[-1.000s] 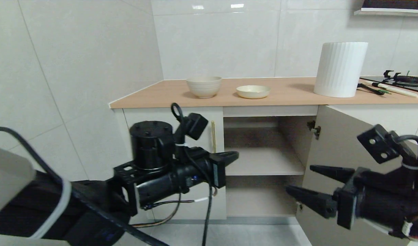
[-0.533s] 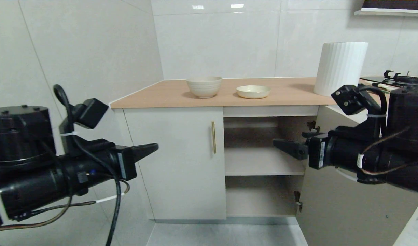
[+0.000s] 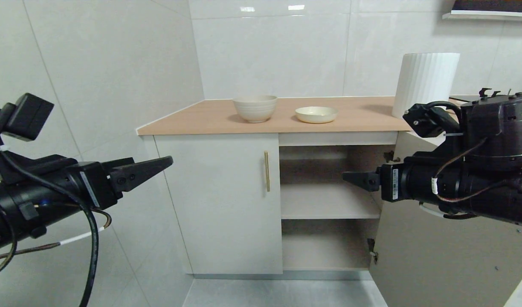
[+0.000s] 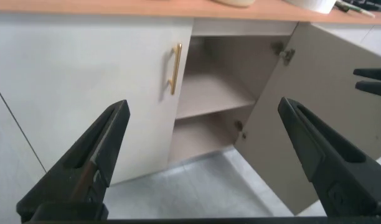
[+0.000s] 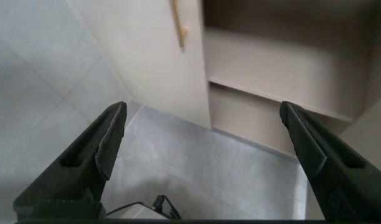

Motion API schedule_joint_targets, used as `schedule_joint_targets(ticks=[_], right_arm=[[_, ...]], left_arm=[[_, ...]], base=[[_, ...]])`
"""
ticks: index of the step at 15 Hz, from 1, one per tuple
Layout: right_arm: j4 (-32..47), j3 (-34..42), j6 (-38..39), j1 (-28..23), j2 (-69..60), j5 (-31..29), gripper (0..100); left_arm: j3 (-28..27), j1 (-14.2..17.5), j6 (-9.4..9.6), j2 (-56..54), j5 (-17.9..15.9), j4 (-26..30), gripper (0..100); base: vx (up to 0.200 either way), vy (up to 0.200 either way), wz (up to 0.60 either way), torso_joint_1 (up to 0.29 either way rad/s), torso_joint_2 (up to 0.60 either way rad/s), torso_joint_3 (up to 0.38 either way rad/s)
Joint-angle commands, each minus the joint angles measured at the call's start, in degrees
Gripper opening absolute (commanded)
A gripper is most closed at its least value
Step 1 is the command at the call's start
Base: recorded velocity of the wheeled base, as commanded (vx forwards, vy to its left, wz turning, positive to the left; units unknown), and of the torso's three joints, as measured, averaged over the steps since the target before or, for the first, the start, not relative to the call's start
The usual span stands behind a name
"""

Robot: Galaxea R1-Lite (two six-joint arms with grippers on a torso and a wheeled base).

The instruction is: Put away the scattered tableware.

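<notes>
The base cabinet point(image 3: 227, 238) has its left door point(image 3: 218, 204) closed. The right door point(image 3: 414, 260) swings open toward the near right, baring two shelves point(image 3: 325, 202). The wooden counter point(image 3: 363, 115) on top carries a tall white ribbed canister point(image 3: 425, 79) at far right.

The right gripper point(image 3: 350, 177) hangs with its fingers spread wide and holding nothing, in front of the open compartment's right edge. Its arm covers part of the open door and the counter's right end. The left gripper point(image 3: 158, 164), likewise gaping and unladen, sits left of the closed door, before the tiled wall.

The bowl point(image 3: 255, 108) stands on the counter above the closed door. The shallow dish point(image 3: 316, 114) lies just to its right, apart from it. A brass handle point(image 3: 266, 171) runs upright along the closed door's right edge. A white sticker point(image 3: 395, 183) on the right wrist bears print too small to read.
</notes>
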Motion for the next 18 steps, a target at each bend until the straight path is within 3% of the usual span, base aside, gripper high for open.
schedule_joint_targets(ticks=[1,6,8,16,18], right_arm=[[0.03,-0.02,0.01,0.04,-0.33,-0.04,100],[0.12,0.07,0.01,0.04,-1.56,-0.04,100],[0.12,0.07,0.01,0.04,-1.83,-0.04,100],[0.20,0.07,0.01,0.04,-1.91,-0.04,100],[0.20,0.07,0.01,0.04,-1.83,-0.04,100]], left_arm=[[-0.17,0.08,-0.04,-0.16,0.08,-0.07,100],[-0.70,0.08,0.05,-0.43,0.08,1.60,100],[-2.19,0.08,-0.04,-0.69,0.08,4.59,100],[-2.45,1.04,-0.30,0.10,-0.01,4.85,100],[-2.37,1.04,-0.21,0.19,-0.01,4.50,100]], base=[[0.000,0.000,0.00,0.000,0.00,0.000],[0.000,0.000,0.00,0.000,0.00,0.000],[0.200,0.000,0.00,0.002,0.00,0.005],[0.200,0.000,0.00,0.002,0.00,0.000],[0.000,0.000,0.00,0.000,0.00,0.000]])
